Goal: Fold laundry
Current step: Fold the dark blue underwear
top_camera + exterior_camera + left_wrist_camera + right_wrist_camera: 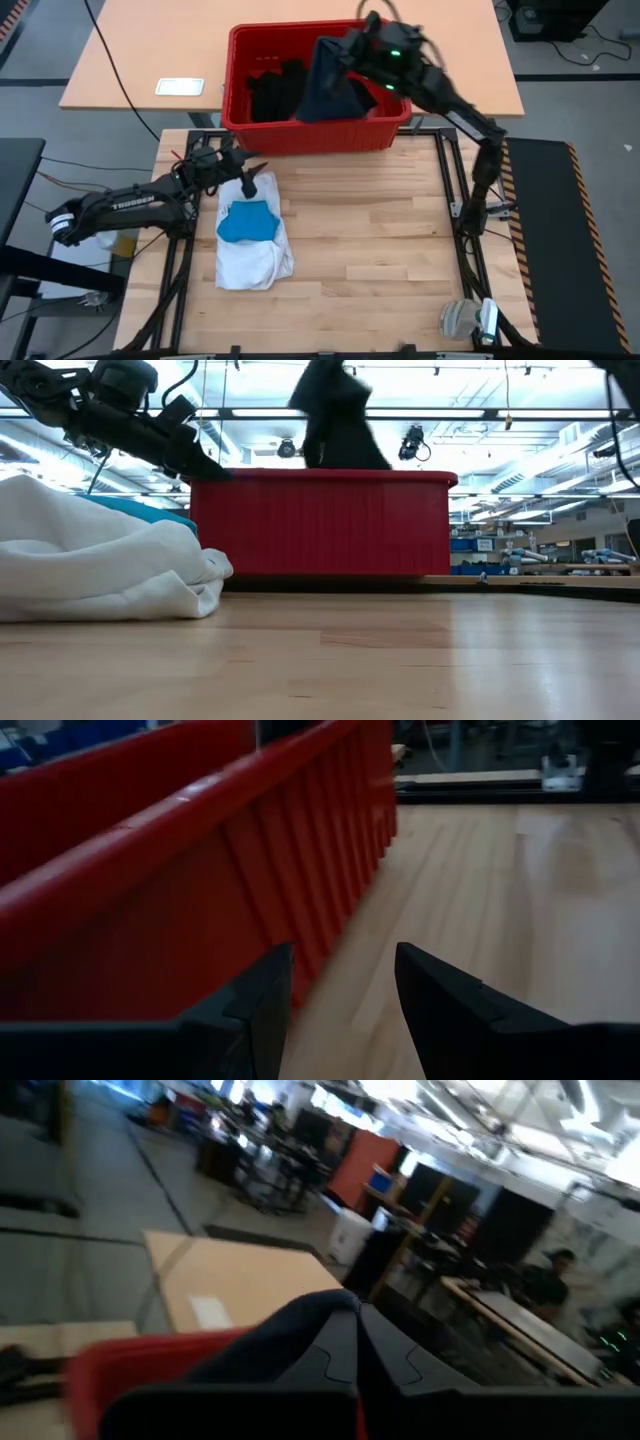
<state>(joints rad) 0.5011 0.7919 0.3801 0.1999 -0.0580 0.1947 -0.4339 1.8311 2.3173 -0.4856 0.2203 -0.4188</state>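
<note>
A dark garment (328, 85) hangs over the red crate (320, 135) at the table's far edge, with my right gripper (347, 48) shut on its top. More black garments (272, 92) lie in the crate's left half. On the table's left, a white shirt (255, 258) lies roughly folded with a small bright blue piece (246, 222) on top of it. My left gripper (248, 182) hovers part open well above the shirt's far end, close to the crate's near wall (200, 870), with nothing between its fingers (250, 1010). My right gripper pinches the dark garment's bunched top (300, 1320) between its two shut fingers (395, 1355), high above the crate. The fingers lie about level. The cloth hangs slack below them (340, 420); its lower end drops behind the crate's wall, so I cannot tell whether it is clear.
Bare wooden table (380, 250) stretches to the right of the shirt and toward the near edge. A white card (179, 86) lies on the desk behind the crate. A small grey-white object (470, 320) sits at the near right corner.
</note>
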